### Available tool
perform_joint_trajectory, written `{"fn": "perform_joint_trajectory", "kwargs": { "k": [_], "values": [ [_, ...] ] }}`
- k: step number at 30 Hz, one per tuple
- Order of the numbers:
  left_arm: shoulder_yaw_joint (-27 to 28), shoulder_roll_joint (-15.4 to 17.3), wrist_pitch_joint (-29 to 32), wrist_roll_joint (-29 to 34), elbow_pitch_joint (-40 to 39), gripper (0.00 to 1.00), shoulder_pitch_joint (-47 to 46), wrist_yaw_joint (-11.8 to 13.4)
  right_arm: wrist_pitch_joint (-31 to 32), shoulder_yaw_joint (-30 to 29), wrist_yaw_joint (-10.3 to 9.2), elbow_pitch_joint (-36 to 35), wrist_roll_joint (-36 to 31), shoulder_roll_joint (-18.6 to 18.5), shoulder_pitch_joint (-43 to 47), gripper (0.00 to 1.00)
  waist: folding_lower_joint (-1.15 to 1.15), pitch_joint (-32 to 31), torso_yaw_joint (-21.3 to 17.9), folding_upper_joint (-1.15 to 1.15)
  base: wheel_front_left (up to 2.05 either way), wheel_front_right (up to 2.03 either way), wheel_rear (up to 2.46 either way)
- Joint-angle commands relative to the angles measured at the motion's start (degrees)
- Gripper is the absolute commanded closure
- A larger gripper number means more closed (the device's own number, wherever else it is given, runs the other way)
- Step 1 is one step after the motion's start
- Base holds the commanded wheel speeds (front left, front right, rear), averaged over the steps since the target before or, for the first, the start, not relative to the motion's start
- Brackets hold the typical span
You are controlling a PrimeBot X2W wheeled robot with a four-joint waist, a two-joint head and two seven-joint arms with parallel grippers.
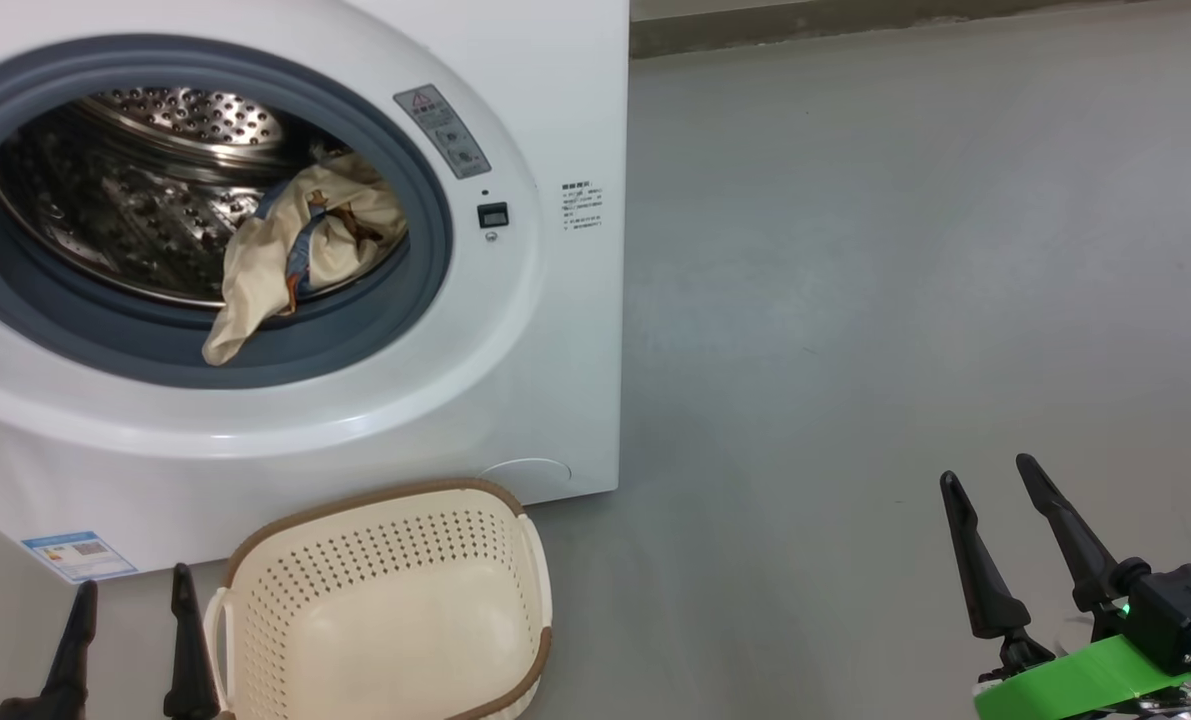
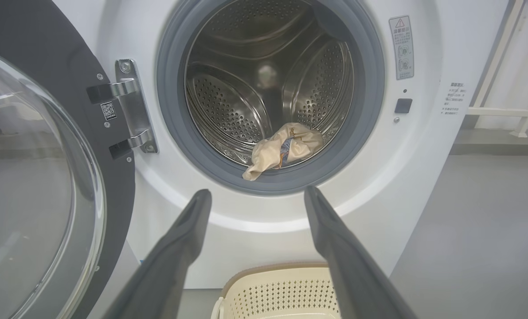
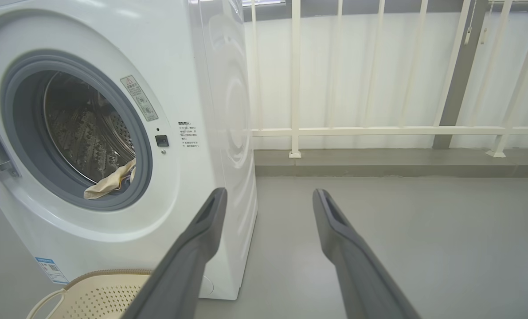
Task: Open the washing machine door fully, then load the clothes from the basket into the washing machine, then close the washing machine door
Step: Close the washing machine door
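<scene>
The washing machine [image 1: 555, 100] stands with its door [image 2: 33, 186] swung wide open to the left on its hinge. The clothes [image 1: 295, 250] lie bundled at the drum's front right, one cream end hanging over the grey rubber ring; they also show in the wrist views as clothes [image 2: 281, 148] and clothes [image 3: 108, 184]. The cream basket [image 1: 385, 560] sits on the floor before the machine with nothing in it. My left gripper [image 1: 130, 590] is open just left of the basket. My right gripper [image 1: 990, 475] is open over bare floor, far to the right.
Grey floor [image 1: 905, 300] stretches to the right of the machine. A white railing [image 3: 379, 130] on a low kerb runs behind it. The open door's glass bowl bulges out at the left, close to my left arm.
</scene>
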Motion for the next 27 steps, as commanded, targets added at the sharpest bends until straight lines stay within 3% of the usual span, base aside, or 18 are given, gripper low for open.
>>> {"fn": "perform_joint_trajectory", "kwargs": {
  "k": [1, 27],
  "values": [
    [2.0, 0.5, -0.4, -0.3, -2.0, 0.00, -0.5, -0.4, -0.5, 0.5, 0.25, -1.6, -0.4, -0.9, 0.2, 0.00, 0.00, 0.1, 0.0, 0.00, 0.00, 0.00, 0.00],
    [1.9, 0.4, -0.4, -0.5, -3.4, 0.00, -1.3, -0.5, -0.5, 0.0, 0.25, -1.8, -0.3, -0.6, -0.6, 0.00, 0.00, 1.7, 0.8, 0.00, -0.74, 0.76, -0.02]
  ]
}}
